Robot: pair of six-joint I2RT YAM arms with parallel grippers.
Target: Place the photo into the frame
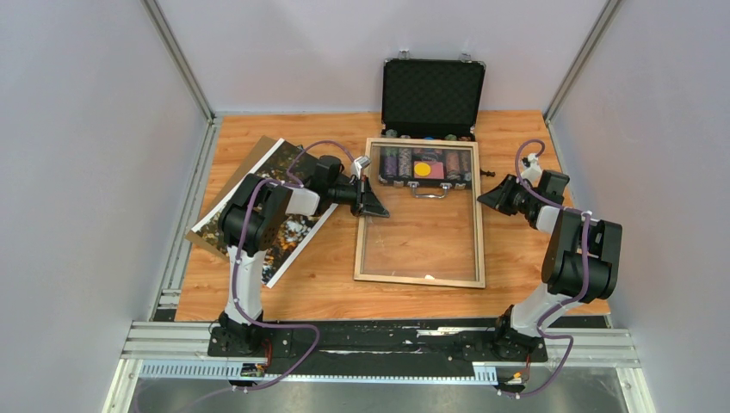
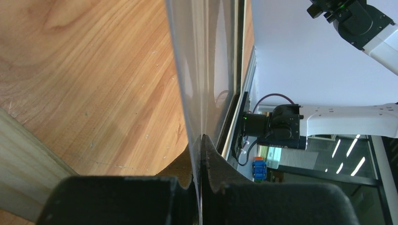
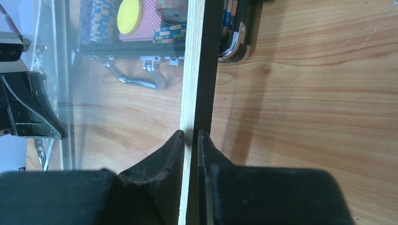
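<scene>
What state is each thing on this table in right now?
Frame: no photo inside, rail clamped in right jaws.
Photo: face up, outside the frame.
Clear sheet: pinched in shut left jaws.
Case: open, lid upright.

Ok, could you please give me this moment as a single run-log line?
left end effector: shut on clear sheet | right end effector: shut on frame right rail | photo: outside frame, left of it

Overhead camera looks down from behind the arms (image 1: 245, 258) onto the whole table (image 1: 516, 138); wrist cameras, close behind their fingers (image 3: 155, 164), face each other across the frame (image 1: 419, 280).
</scene>
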